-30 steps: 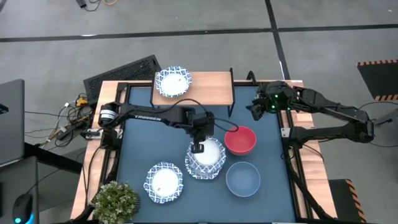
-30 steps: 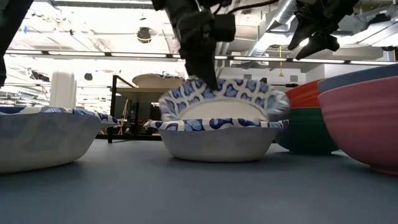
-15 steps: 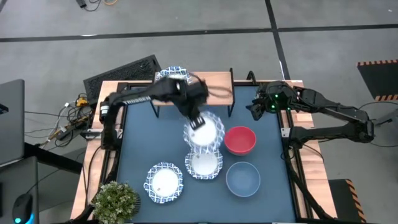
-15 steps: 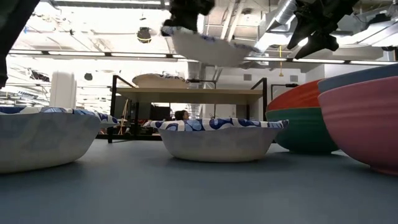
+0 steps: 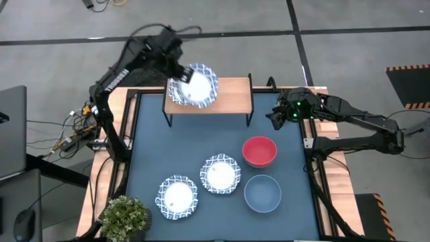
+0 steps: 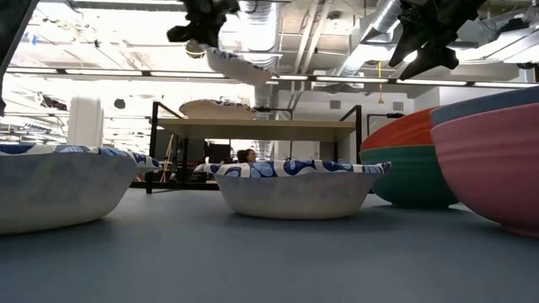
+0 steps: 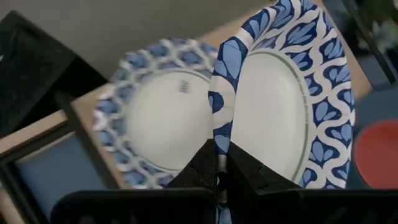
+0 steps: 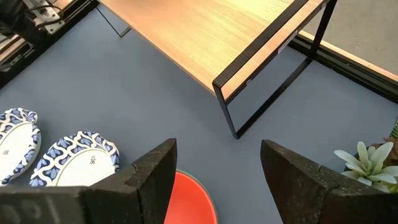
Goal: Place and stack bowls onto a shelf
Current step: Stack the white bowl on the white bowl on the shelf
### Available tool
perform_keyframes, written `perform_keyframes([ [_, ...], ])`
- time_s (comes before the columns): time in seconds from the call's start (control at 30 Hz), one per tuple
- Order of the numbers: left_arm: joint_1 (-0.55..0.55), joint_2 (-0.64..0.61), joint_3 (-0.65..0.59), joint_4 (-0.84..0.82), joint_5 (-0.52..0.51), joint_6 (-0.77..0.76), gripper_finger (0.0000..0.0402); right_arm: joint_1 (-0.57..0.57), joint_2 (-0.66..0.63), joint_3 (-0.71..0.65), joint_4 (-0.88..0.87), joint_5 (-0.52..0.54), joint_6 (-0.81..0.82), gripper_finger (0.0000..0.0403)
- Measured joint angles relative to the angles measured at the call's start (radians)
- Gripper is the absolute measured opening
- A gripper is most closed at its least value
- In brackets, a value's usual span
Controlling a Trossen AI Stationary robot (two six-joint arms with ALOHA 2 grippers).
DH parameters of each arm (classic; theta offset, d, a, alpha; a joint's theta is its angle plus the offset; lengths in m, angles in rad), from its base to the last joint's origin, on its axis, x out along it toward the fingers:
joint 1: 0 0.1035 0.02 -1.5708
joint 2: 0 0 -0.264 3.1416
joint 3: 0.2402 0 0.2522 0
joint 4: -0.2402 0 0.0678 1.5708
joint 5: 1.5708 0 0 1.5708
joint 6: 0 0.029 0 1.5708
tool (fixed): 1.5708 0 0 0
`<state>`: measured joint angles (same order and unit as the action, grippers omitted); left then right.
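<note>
Lifted bowl [image 5: 197, 86] now over shelf [image 5: 228, 94] — left fingers [image 7: 217, 177] pinching rim.

In the high view the shelf [image 5: 225, 94] stood at the upper centre of the desk [image 5: 151, 148], with one patterned bowl [image 5: 177, 92] on its left end. The left end effector [image 5: 180, 75] held a second patterned bowl [image 5: 199, 85] tilted just above that one. Two more patterned bowls [image 5: 220, 175] [image 5: 177, 196] lay at lower centre, two plain bowls [image 5: 259, 151] [image 5: 262, 192] to their right, a plant [image 5: 124, 216] at lower left, and the right end effector [image 5: 275, 115] at the shelf's right
</note>
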<state>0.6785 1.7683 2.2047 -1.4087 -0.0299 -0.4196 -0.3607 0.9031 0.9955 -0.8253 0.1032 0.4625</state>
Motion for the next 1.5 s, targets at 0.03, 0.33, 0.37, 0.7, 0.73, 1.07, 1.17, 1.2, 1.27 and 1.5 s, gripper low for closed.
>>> perform_keyframes([
  [0.03,0.031,0.000,0.000,-0.002,0.008,0.014,0.0000,0.000,0.000,0.000,0.000,0.000,0.000,0.0260],
  [0.33,0.267,-0.056,-0.149,0.149,0.247,0.007,0.0000,0.000,0.000,0.000,0.000,0.000,0.000,0.0260],
  [0.37,0.279,-0.078,-0.174,0.185,0.262,0.007,0.0000,0.000,0.000,0.000,-0.001,0.000,0.000,0.0260],
  [0.7,0.351,-0.382,-0.703,0.619,0.370,-0.215,0.0000,0.000,0.000,0.000,0.000,0.003,0.008,0.0260],
  [0.73,0.351,-0.396,-0.749,0.629,0.355,-0.221,0.0000,0.000,0.000,0.000,0.000,0.003,0.008,0.0260],
  [1.07,0.311,-0.410,-0.867,0.720,0.309,-0.270,0.0000,-0.002,0.000,0.000,0.000,0.003,0.007,0.0260],
  [1.17,0.308,-0.381,-0.866,0.715,0.307,-0.261,0.0000,-0.002,0.000,0.000,-0.001,0.003,0.007,0.0260],
  [1.2,0.308,-0.370,-0.866,0.711,0.307,-0.260,0.0000,-0.002,0.000,0.000,-0.001,0.003,0.007,0.0260],
  [1.27,0.308,-0.359,-0.866,0.709,0.304,-0.256,0.0000,-0.002,0.000,0.000,-0.001,0.003,0.006,0.0260],
  [1.5,0.314,-0.359,-0.866,0.622,0.293,-0.199,0.0000,-0.001,0.000,0.000,-0.005,0.003,0.007,0.0260],
])
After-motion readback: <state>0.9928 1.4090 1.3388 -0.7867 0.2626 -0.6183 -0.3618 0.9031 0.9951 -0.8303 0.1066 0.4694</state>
